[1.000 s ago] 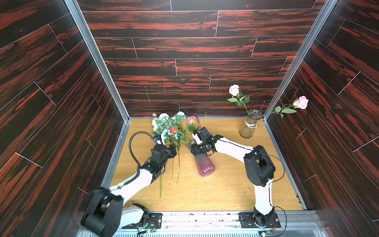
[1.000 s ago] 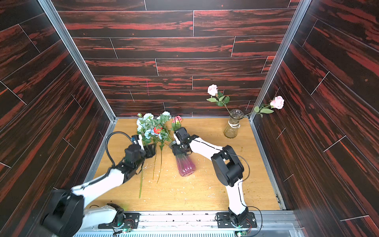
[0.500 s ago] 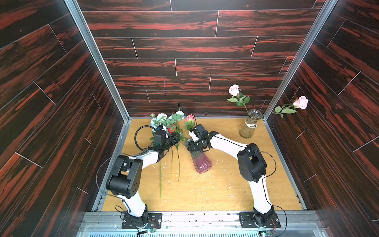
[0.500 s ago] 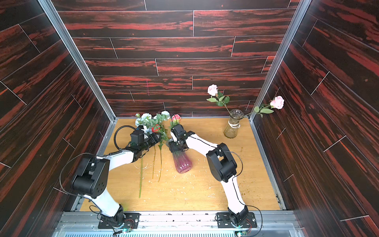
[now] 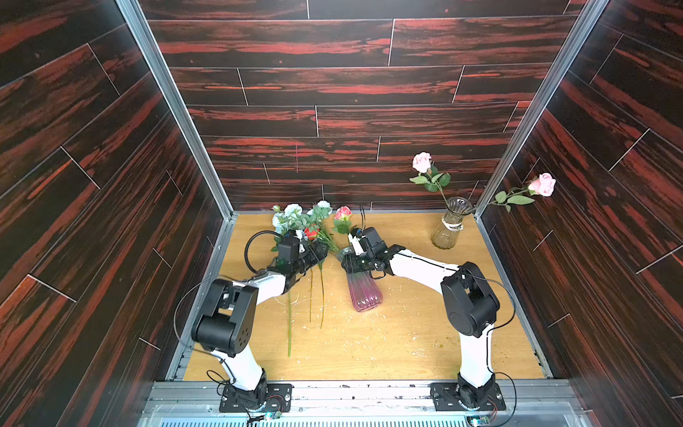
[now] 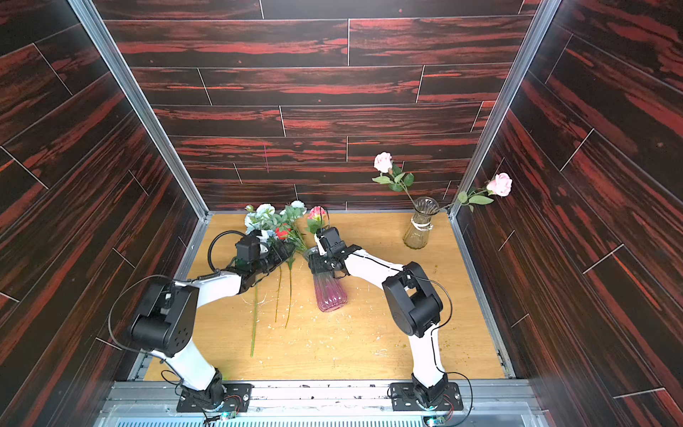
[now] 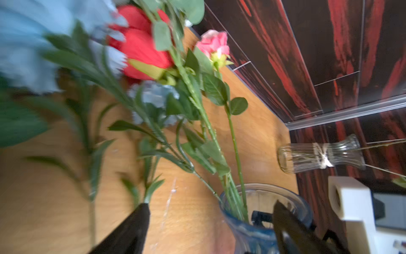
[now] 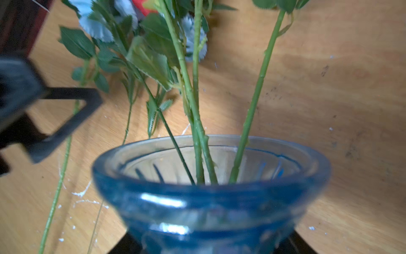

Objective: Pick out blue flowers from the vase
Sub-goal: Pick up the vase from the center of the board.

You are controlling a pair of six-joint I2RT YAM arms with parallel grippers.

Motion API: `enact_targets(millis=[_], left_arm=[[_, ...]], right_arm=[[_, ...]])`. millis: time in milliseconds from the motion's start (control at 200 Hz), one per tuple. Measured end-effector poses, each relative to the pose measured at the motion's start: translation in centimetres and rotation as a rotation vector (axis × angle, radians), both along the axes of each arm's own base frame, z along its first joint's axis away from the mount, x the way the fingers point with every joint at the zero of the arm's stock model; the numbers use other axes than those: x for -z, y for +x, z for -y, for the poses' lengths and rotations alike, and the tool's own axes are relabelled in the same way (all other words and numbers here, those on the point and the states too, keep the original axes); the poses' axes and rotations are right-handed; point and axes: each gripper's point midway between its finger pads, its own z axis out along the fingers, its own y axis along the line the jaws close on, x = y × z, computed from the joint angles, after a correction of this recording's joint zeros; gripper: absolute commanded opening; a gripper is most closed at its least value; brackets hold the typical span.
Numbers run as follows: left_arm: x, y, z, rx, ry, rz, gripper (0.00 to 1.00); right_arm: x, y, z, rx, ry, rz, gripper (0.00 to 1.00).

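A pink-and-blue glass vase [image 5: 364, 292] [image 6: 330, 292] lies on its side on the wooden table, mouth toward the back. My right gripper [image 5: 355, 264] [image 8: 212, 243] is shut on its neck. A red rose [image 5: 311, 233], a pink rose [image 5: 343, 213] and one thin blue-flower stem [image 8: 173, 140] still enter the rim [image 8: 211, 193]. More blue flowers [image 5: 294, 216] [image 6: 264, 212] lie left of the vase, their long stalks [image 5: 289, 325] running toward the front. My left gripper [image 5: 318, 253] [image 7: 211, 206] stands open by the vase mouth, jaws wide apart and holding nothing.
A clear ribbed glass vase [image 5: 449, 229] [image 7: 318, 157] with two pink roses [image 5: 421, 162] stands at the back right corner. Dark wood-pattern walls close in three sides. White specks dot the table [image 5: 388, 344].
My left arm has swung toward the back, bringing its gripper up to the vase mouth, and its jaws have opened wider. The right gripper has drawn the vase slightly toward the back.
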Motion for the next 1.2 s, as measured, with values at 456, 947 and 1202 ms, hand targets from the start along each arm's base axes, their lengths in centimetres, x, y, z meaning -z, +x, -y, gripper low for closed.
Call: enact_targets(millis=[456,947,1202], left_arm=[[0.7,3.7,4.6,0.097,-0.06,-0.044,0.99],[4.3,6.9,5.1,0.105,-0.032,-0.125,0.26],[2.3,7.0,6.3,0.133,-0.045,-0.065,0.1]], right_arm=[[-0.7,0.9,-0.8,0.016,0.049,0.035,0.02],[-0.5,1.2,-1.3,0.011,0.049,0.023,0.02],[-0.5,1.2,-1.4,0.006,0.048,0.029,0.02]])
